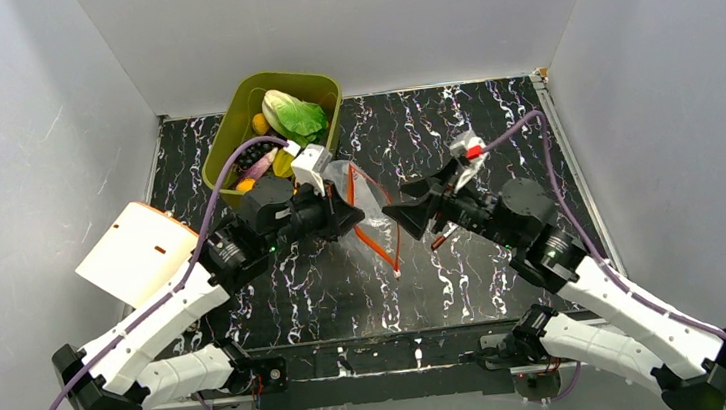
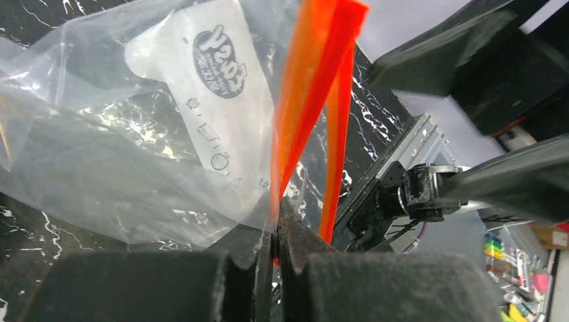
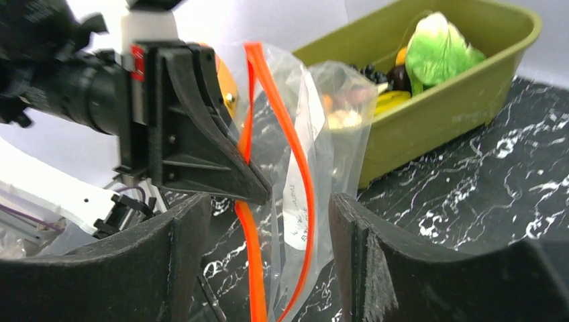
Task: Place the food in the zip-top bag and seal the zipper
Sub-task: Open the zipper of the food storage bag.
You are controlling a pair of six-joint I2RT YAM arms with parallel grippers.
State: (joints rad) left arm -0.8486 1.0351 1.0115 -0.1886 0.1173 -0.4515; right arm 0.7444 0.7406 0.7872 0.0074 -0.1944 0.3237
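On the black marbled table [image 1: 492,122] the left gripper [image 1: 352,216] is clenched on the zipper [image 1: 383,248] of the zip-top bag [image 1: 371,199], holding the bag up on edge near the middle of the table. In the left wrist view its dark pads [image 2: 201,282] pinch one orange lip low down, while the two lips of the strip spread apart above them. A white printed label [image 2: 221,87] shows on the clear film. The right gripper [image 1: 403,223] faces the bag from the right with its claw released. Its two fingers [image 3: 168,261] stand well apart on either side of the bag's mouth, and neither clearly presses on it. Between those fingers, the left gripper's black tip lies across the left lip and blocks that side of the opening. The food is in the olive-green bin [image 1: 328,93], just beyond the bag at the far left: the cabbage [image 1: 292,116], dark purple pieces [image 1: 256,157], a yellow piece [image 3: 389,100] and an orange piece [image 1: 245,185]. The left arm's purple cable [image 1: 221,178] arcs past the bin's near side. A tan board [image 1: 137,252] leans at the table's left edge, beside the left arm.
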